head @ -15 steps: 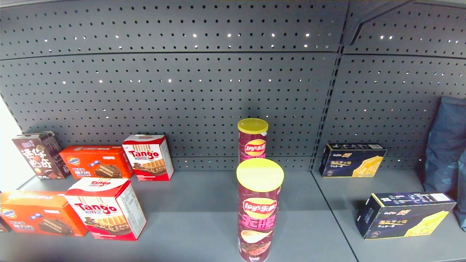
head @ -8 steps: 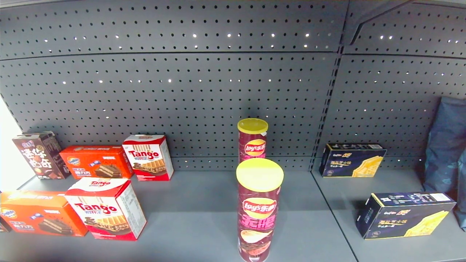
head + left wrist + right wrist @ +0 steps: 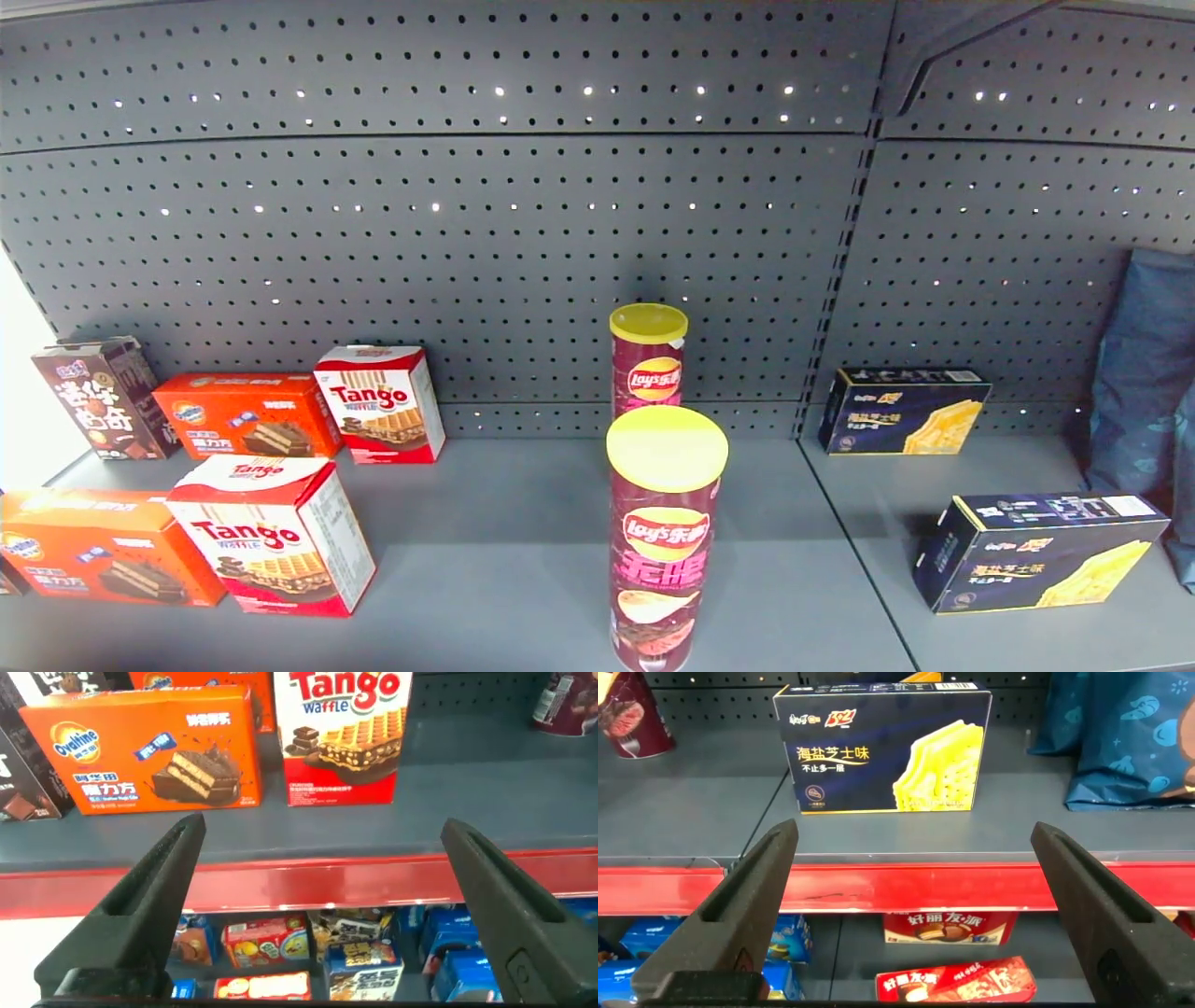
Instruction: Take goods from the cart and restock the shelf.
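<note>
Figure: my left gripper (image 3: 322,905) and right gripper (image 3: 915,905) both stand wide and empty, facing the red edge (image 3: 308,882) of the shelf (image 3: 523,560), whose deck carries stocked goods. In my judgement the main risk is the tall chip can (image 3: 665,541) at lower centre of the head view, since a brushing arm could topple it onto the second can (image 3: 648,359) behind. Wafer boxes (image 3: 280,537) at lower left and dark cracker boxes (image 3: 1036,551) at lower right narrow the free deck.
</note>
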Robot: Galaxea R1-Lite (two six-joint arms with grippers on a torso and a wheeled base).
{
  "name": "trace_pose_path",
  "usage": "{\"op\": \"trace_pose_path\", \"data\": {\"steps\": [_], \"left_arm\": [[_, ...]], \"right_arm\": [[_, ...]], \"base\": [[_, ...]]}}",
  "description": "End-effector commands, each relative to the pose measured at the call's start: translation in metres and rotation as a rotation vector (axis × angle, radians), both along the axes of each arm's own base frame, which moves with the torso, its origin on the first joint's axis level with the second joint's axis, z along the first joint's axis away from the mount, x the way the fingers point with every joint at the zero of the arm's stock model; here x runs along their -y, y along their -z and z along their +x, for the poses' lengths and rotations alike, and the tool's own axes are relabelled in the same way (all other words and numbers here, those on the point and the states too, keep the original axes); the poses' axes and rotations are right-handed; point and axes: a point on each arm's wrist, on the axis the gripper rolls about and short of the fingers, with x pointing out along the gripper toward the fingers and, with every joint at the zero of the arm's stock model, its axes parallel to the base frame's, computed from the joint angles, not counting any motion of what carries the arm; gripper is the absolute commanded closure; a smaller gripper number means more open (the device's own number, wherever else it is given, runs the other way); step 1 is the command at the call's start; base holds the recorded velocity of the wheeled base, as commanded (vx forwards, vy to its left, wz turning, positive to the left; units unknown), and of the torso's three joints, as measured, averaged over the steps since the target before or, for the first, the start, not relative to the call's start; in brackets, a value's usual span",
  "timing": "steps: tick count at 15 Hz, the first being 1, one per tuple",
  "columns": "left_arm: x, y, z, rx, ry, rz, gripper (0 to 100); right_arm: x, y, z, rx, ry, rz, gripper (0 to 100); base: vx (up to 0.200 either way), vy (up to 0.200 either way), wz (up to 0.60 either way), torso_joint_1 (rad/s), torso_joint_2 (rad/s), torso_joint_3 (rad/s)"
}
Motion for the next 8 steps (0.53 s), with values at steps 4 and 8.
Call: {"op": "trace_pose_path", "data": {"steps": [4,8], "left_arm": [[0.0,0.0003,-0.001,0.014,0.0,-0.001,0],[0.0001,0.0003,-0.001,0.014,0.003,0.002,0]], "right_arm": [[0.0,0.0004,0.0002,-0.003,0.0,0.0,0],[0.0,0.0004,0.0002,-0.003,0.0,0.0,0]], "base": [[0.0,0.0,0.0,0.0,0.0,0.0],[0.0,0.0,0.0,0.0,0.0,0.0]]}}
